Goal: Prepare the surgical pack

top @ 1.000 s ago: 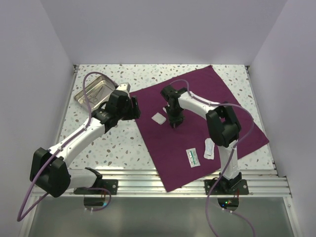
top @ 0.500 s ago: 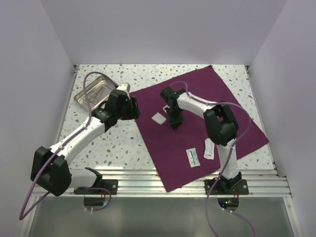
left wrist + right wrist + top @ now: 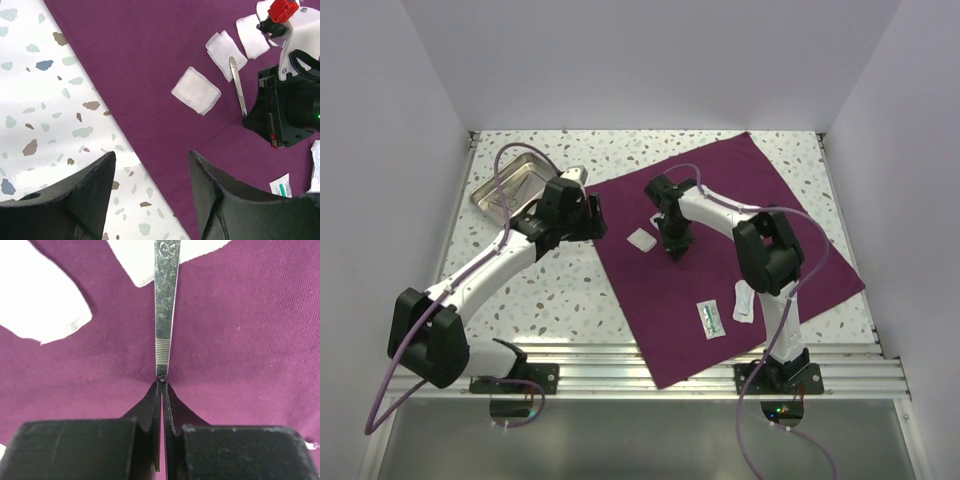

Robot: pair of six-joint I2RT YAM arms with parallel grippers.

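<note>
surgical pack (image 3: 790, 225) partly hidden, tray (image 3: 483, 196) contents indistinct

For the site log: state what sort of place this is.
Probably a robotics lab cell staging surgical prep: a deep purple fabric cloth bearing white gauze squares and a flat steel instrument, plus a shallow metal tray.

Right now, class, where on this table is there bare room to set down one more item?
Bare: the cloth at its far right corner, and the table left of the cloth's near edge. Crowded: mid-cloth, where gauze, tool and right claw meet, and by the packets.
</note>
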